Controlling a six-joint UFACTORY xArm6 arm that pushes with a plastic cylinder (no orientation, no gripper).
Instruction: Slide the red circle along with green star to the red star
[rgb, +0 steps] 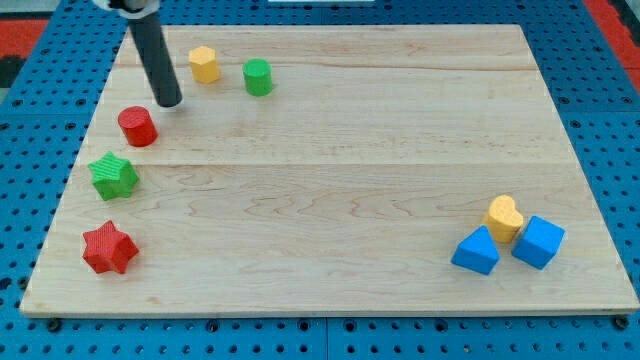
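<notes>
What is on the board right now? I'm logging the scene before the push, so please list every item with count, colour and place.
red circle: 1, red, upper left, just below-left of my tip
green star: 1, green, left edge, below the red circle
red star: 1, red, lower left
yellow block: 1, yellow, top left
green cylinder: 1, green, right of the yellow block
yellow heart: 1, yellow, lower right
blue triangle: 1, blue, lower right
blue cube: 1, blue, lower right
wooden board: 1, pale wood
my tip: 1, dark rod, close above-right of the red circle
</notes>
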